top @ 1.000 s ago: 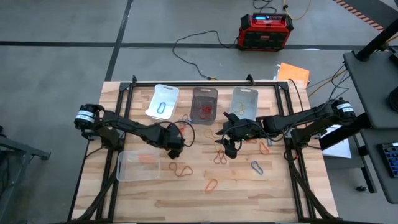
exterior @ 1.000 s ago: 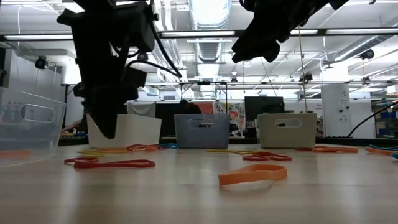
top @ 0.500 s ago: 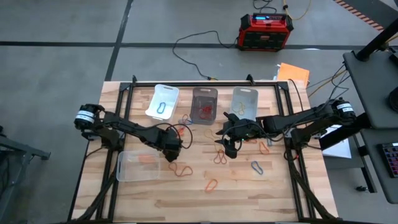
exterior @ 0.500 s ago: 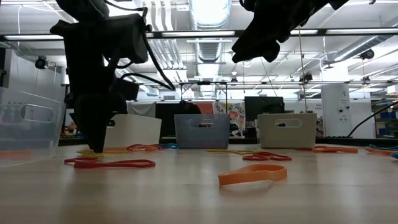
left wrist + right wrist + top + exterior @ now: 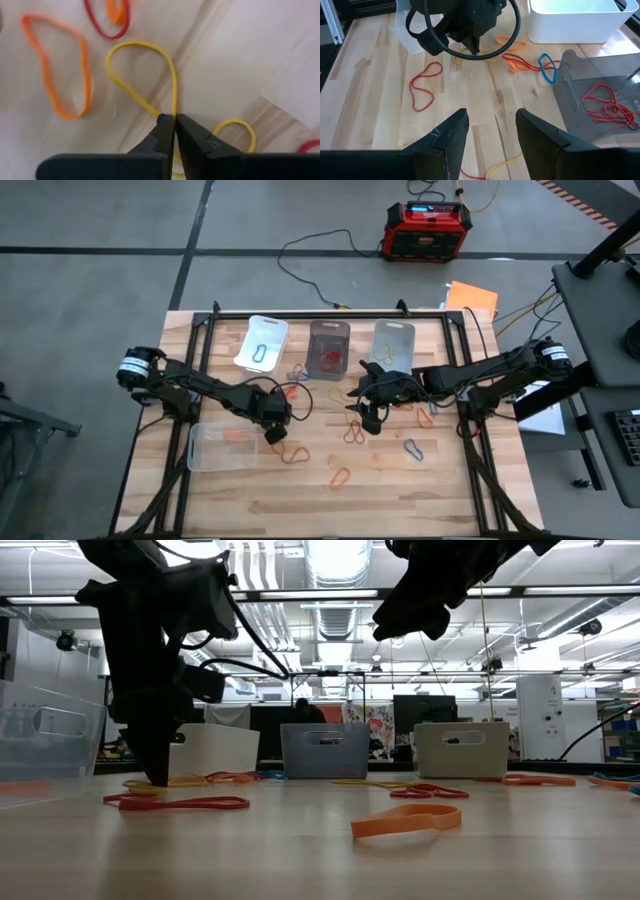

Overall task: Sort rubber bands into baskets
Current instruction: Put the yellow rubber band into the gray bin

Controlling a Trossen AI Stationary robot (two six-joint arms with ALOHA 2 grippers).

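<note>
My left gripper (image 5: 175, 122) stands on the table top (image 5: 155, 778), shut on a yellow rubber band (image 5: 142, 75), just right of the near clear basket (image 5: 225, 446). In the high view it is at the table's middle left (image 5: 274, 430). My right gripper (image 5: 490, 137) hangs open above the table's middle (image 5: 365, 416), touching nothing. At the far edge stand the white basket (image 5: 262, 342), the smoky basket (image 5: 328, 348) with red bands inside, and a clear basket (image 5: 393, 343). My left gripper pinches the yellow band between its two fingertips at the band's narrow waist (image 5: 173, 109), where the two strands come together. The fingers come steeply from above. The band lies flat on the wood, one loop ahead of the tips and a smaller loop (image 5: 235, 131) beside them.
Loose bands lie about: an orange one (image 5: 65, 80) and a red one (image 5: 107, 25) beside the yellow, a red one (image 5: 292, 452), an orange one (image 5: 341, 477), a grey-blue one (image 5: 414, 448). A red-and-black box (image 5: 428, 230) sits on the floor beyond the table.
My left gripper has sunk until its fingertips reach the table top, rolling a little as it went, and its fingers have drawn together on the yellow band. The band stays flat on the wood.
</note>
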